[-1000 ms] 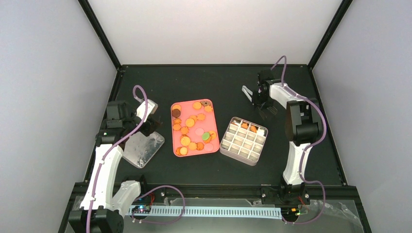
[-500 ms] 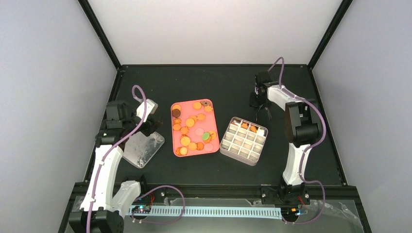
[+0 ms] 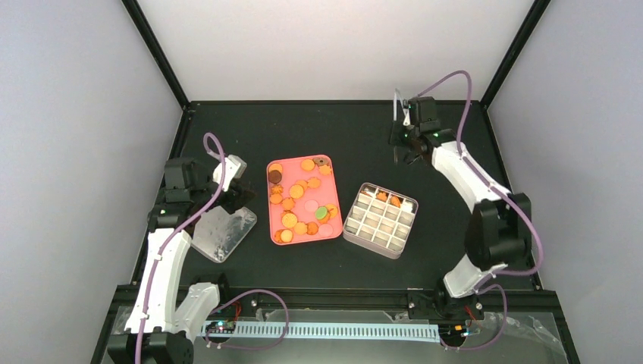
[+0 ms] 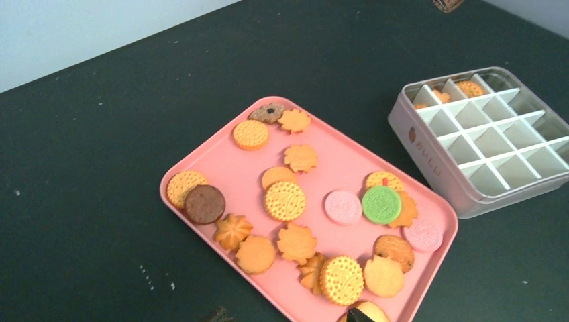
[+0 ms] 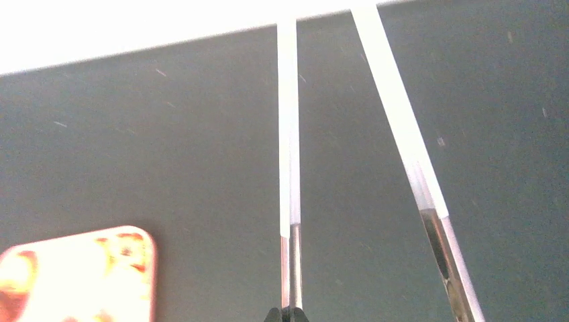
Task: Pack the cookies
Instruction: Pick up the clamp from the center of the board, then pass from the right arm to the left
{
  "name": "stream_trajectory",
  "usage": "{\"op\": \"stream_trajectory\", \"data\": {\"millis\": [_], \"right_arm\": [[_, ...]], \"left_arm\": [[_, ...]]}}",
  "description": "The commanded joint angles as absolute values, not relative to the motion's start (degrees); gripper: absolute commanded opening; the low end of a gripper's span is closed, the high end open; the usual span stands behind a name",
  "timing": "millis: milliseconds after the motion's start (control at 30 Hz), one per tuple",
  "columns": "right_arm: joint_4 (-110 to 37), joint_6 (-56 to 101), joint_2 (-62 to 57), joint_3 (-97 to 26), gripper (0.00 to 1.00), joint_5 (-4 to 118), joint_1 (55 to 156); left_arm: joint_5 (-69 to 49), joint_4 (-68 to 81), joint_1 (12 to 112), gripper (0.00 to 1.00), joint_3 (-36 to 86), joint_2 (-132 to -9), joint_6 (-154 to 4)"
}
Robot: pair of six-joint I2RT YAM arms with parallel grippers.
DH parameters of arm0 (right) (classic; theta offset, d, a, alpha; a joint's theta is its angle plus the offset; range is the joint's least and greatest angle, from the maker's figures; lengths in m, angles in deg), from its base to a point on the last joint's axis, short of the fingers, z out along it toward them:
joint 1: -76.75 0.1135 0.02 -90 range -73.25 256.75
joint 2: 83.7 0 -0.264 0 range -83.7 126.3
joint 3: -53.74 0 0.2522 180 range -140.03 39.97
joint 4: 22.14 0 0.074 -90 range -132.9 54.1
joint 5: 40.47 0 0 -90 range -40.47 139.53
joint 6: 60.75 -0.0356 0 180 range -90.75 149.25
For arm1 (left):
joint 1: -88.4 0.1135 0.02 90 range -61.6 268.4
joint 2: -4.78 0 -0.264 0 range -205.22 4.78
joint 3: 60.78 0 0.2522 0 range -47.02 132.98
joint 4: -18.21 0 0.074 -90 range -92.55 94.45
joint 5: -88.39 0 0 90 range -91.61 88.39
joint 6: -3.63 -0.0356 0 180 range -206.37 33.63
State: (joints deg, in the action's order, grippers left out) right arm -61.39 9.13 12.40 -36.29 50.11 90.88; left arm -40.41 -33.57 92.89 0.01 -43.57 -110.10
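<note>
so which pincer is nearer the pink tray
Left. The left pincer sits just beside the pink tray's left edge; the right pincer, holding tongs, is far off toward the back right.

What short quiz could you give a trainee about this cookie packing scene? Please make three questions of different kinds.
1. True or false: the green cookie lies in the divided box.
2. What does the right gripper hold? A) a cookie B) metal tongs C) the box
3. Fill in: the loose cookies lie on a ___ tray.
Key: 1 false, it lies on the tray; 2 B; 3 pink.
</note>
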Motion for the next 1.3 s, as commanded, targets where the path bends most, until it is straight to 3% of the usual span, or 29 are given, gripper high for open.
{"op": "stream_trajectory", "data": {"millis": [0,333,633,1033,1267], "right_arm": [[-51.4,7.2,5.05,-33.16,0.01,53.77,93.52],[-13.65,-9.27,-17.51,-9.42,0.01,56.06,113.19],[11.99,-19.53,-14.19,-3.19,0.01,54.72,127.3],[20.08,-20.97,-6.19,-8.22,0.01,58.54,134.19],[20.89,-21.19,-4.3,-10.06,0.01,60.63,135.43]], "left_arm": [[-46.47,-32.55,93.17,0.46,2.99,-43.31,-108.06],[-60.02,-30.03,89.23,0.51,2.97,-44.26,-100.58],[-67.48,-26.98,82.58,0.52,3.78,-43.59,-94.06],[-74.1,-16.78,80.46,0.5,2.96,-41.89,-78.32],[-74.98,-15.29,79.2,0.42,2.24,-41.47,-74.88]]}}
